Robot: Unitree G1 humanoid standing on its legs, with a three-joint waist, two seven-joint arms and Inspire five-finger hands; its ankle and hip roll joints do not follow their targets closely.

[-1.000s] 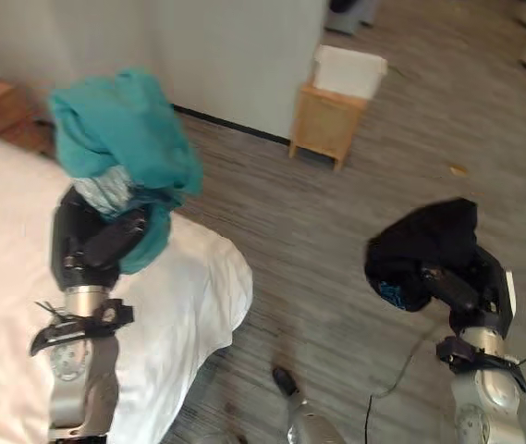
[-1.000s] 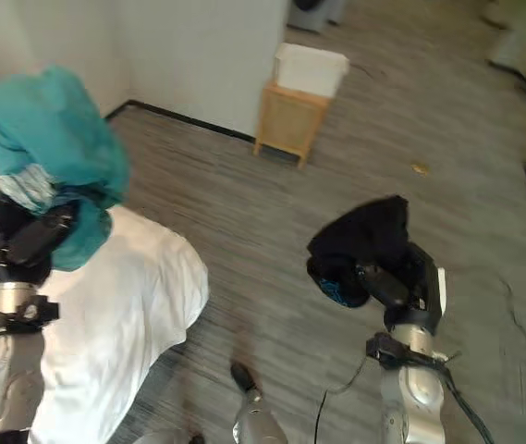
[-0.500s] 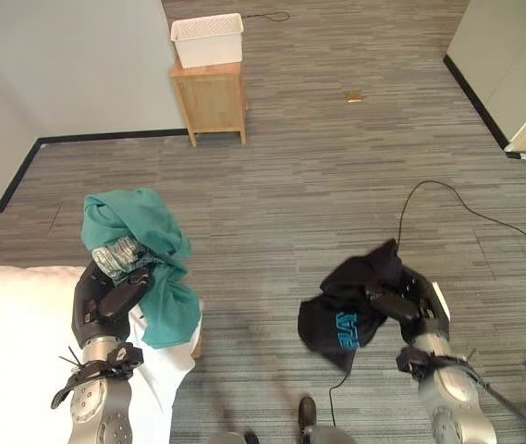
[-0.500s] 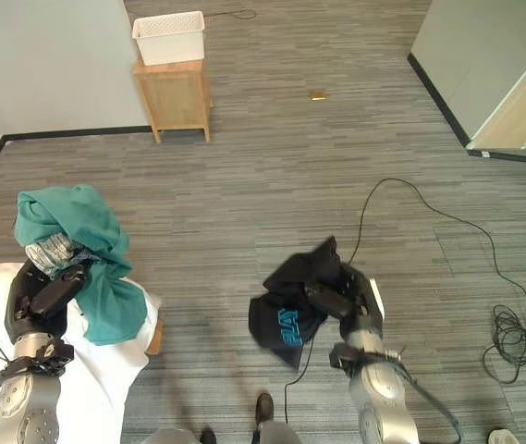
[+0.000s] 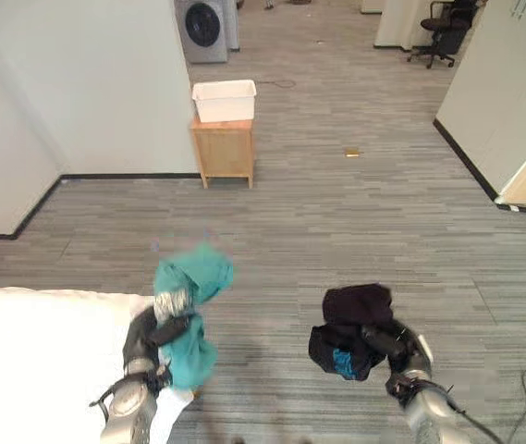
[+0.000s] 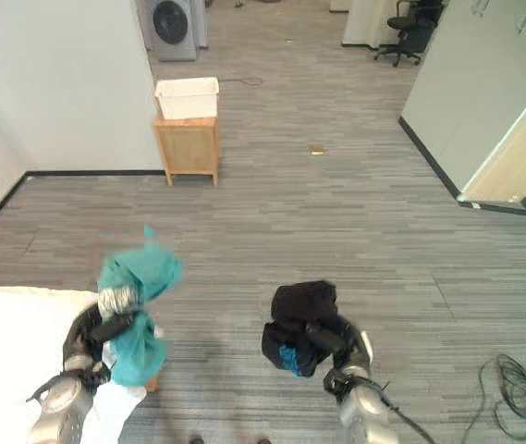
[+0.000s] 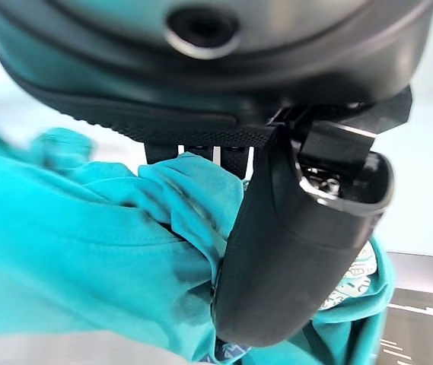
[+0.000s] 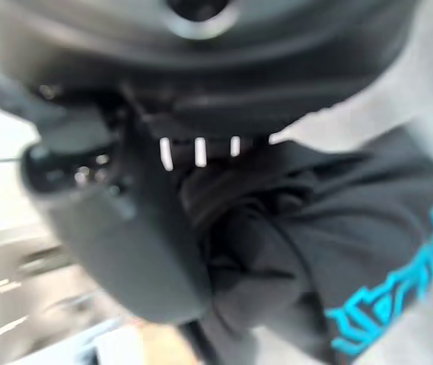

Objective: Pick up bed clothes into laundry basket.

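The camera has lifted: both hands sit lower now, left hand still gripping the teal garment at 7 o'clock, right hand still clutching the black garment at 5 o'clock.

Part of the left hand is buried under the teal cloth, whose upper part is smeared by motion. In the left wrist view its fingers are hidden behind the thumb and folds of cloth. The black garment covers only part of the right hand; the thumb and wrist show. The bed is cut off by the lower left edge. What the white basket holds is too small to tell.
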